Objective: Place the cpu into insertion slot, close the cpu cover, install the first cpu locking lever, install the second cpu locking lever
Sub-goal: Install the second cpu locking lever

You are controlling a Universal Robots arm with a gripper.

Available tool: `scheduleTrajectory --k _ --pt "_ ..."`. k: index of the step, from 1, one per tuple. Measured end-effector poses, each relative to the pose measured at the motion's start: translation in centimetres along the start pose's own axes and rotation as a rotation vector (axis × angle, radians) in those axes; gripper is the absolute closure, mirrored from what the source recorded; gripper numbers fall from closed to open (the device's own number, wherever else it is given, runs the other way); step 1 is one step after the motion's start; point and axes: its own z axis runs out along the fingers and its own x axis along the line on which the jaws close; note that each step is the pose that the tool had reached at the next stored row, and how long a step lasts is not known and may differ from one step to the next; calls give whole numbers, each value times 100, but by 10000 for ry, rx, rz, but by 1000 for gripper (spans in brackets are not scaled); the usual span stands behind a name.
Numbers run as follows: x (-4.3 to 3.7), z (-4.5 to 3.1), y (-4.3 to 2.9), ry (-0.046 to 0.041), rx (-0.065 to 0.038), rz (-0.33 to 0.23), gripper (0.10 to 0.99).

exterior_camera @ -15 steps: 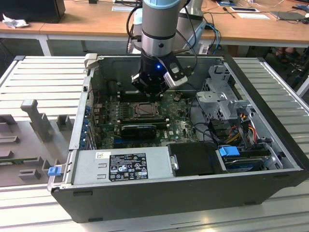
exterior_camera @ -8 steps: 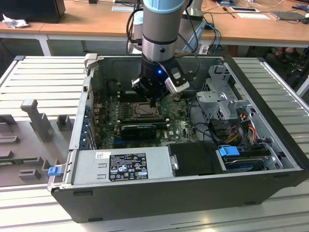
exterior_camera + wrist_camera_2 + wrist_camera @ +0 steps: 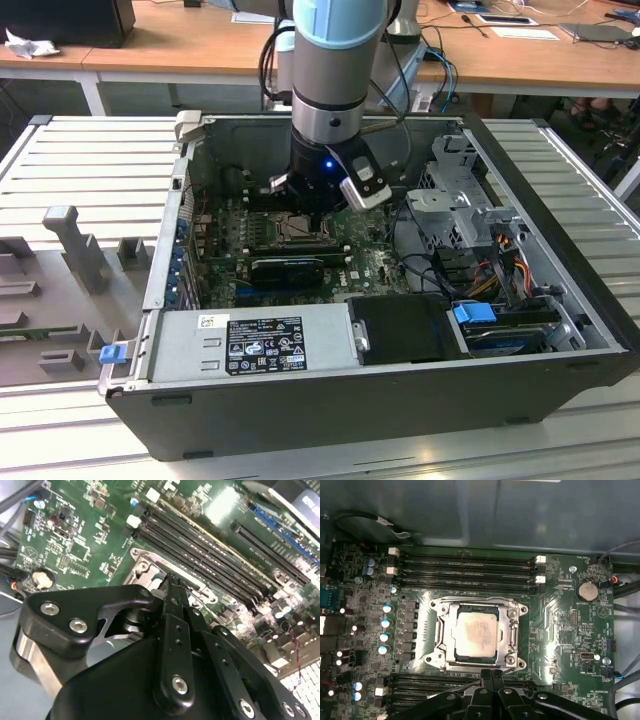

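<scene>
The cpu [image 3: 476,635], a pale silver-beige square, lies flat in the insertion slot [image 3: 438,611] on the green board. The cpu cover [image 3: 509,630], a silver frame with a square window, lies down around the chip. My gripper [image 3: 492,676] sits at the socket's edge beside the memory slots, its two black fingers pressed together, shut with nothing visible between them. A thin wire lever [image 3: 466,684] runs along that same edge to the fingertips. In the second wrist view the gripper [image 3: 173,581] touches down by the socket's corner [image 3: 142,564]. In the exterior view the gripper [image 3: 303,213] hangs over the socket [image 3: 298,230].
Long black memory slots [image 3: 465,567] flank the socket on two sides. A black card [image 3: 288,266] lies nearby, and a power supply box [image 3: 255,342] sits along the case's front wall. Drive cages and cables [image 3: 480,250] fill the exterior view's right. A coin battery [image 3: 586,591] sits on the board.
</scene>
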Motion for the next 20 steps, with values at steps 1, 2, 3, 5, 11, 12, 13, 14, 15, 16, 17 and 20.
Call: scheduleTrajectory --k 1,2,3,5,11,12,13,14,15,16,17,20 --pt "10 -1 -14 -1 -10 0 980" --pt "20 -4 -38 -1 -21 -2 980" --pt "29 -6 -56 -2 -29 -1 980" --pt "118 -9 -78 -4 -85 -1 980" --pt "308 96 -88 -6 -196 -23 980" --pt "313 112 -89 -7 -211 -30 980" --pt "319 122 -91 -6 -252 -39 980" --pt "329 127 -92 -10 -331 -41 980" --pt "343 128 -93 -14 -379 -41 980" --pt "363 128 -95 -16 -415 -41 980" --pt "377 129 -95 -18 -435 -40 980" --pt "466 127 -115 -26 -557 -41 980"
